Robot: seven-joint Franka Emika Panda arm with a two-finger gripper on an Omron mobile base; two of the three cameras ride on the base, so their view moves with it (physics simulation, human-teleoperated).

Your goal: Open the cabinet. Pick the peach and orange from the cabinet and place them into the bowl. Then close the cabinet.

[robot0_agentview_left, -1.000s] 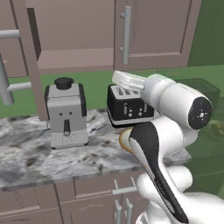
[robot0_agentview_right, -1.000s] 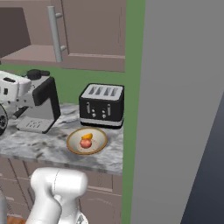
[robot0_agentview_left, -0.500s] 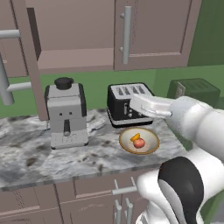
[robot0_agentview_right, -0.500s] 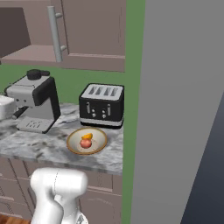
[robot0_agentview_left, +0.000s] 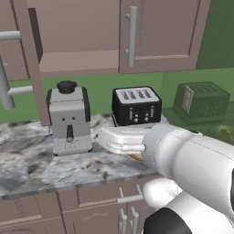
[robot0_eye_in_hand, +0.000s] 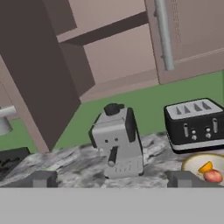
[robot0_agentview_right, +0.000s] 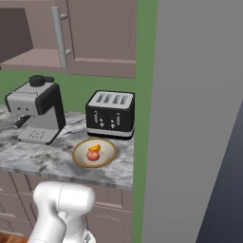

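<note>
Item: peach [robot0_agentview_right: 92, 155] and orange [robot0_agentview_right: 95, 147] lie in the bowl [robot0_agentview_right: 107, 158] before the toaster [robot0_agentview_right: 110, 114]; gripper [robot0_eye_in_hand: 113, 178] spread wide, empty; we judge the cabinet [robot0_eye_in_hand: 35, 83] door needs one steady closing push.

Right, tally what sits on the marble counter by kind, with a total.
Appliances: 2, grey coffee machine, black four-slot toaster
Bowls: 1, tan-rimmed shallow bowl
Fruit in it: 2, reddish-pink peach, orange-yellow orange
Total: 5

Marbled grey counter [robot0_agentview_right: 28, 163] is carrying a coffee machine [robot0_agentview_right: 38, 115], a black toaster [robot0_agentview_right: 110, 114] beside it, and the bowl [robot0_agentview_right: 94, 153] lying just in front of the toaster.
</note>
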